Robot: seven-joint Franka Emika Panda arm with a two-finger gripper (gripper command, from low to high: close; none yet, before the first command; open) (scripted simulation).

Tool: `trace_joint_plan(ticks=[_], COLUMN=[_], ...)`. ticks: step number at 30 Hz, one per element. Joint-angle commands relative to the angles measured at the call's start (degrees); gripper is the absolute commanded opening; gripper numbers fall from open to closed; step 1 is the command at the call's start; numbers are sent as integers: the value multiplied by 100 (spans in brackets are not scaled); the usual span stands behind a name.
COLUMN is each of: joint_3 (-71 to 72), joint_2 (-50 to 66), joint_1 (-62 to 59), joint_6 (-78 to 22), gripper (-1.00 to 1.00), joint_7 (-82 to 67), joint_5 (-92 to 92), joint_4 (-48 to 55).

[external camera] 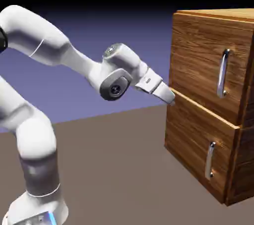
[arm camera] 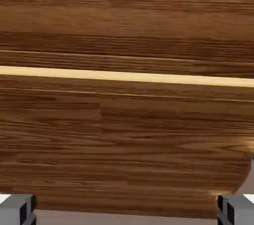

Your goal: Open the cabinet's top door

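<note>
The brown wood-grain cabinet (external camera: 184, 135) stands at the right of the exterior view. Its top door (external camera: 196, 55) lies flush and carries a long vertical silver handle (external camera: 222, 73). My gripper (external camera: 169, 95) points at the cabinet's left front edge, level with the seam under the top door and well left of the handle. Whether it touches the wood I cannot tell. Wood grain (arm camera: 127, 144) fills the hand view, crossed by a pale seam line (arm camera: 127, 75). The gripper (arm camera: 127, 210) is open, its fingertips (arm camera: 17, 208) wide apart at the bottom corners with nothing between them.
Below the top door sits the shorter lower panel (external camera: 191, 144) with its small silver handle (external camera: 210, 159). The white arm (external camera: 54, 45) arches in from the lower left over the brown table (external camera: 114, 169).
</note>
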Motion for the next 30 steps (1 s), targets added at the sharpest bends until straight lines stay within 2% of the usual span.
trace_joint_plan(ticks=[1,30], joint_3=[-103,-3099], joint_2=[-40,-1204], joint_1=[89,2666], joint_6=[-7,-214], gripper=[100,100], joint_7=[-98,-2938], joint_5=[-250,-7476], joint_4=[49,1473])
